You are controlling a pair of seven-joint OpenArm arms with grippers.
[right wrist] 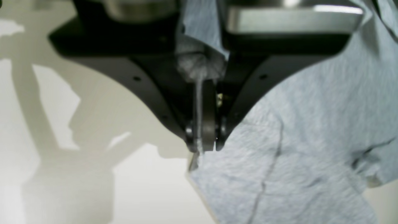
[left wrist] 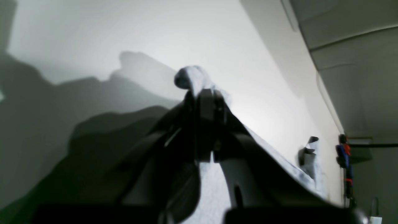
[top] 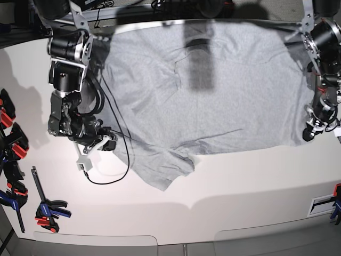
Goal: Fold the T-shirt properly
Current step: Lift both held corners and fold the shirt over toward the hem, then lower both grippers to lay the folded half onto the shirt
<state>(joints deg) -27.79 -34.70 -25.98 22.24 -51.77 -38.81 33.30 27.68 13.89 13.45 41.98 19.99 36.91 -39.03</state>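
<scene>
The light grey T-shirt lies spread, plain side up, across the back of the white table; one sleeve points toward the front. My right gripper is at the shirt's left edge. In the right wrist view it is shut on a pinch of the shirt's edge, just above the table. My left gripper is at the shirt's right edge. In the left wrist view it is shut on a bunched fold of the shirt. No lettering or tag shows.
Red and black clamps line the table's left edge, with one more near the front left. A black cable hangs in a loop from the right arm. A label lies at the front right.
</scene>
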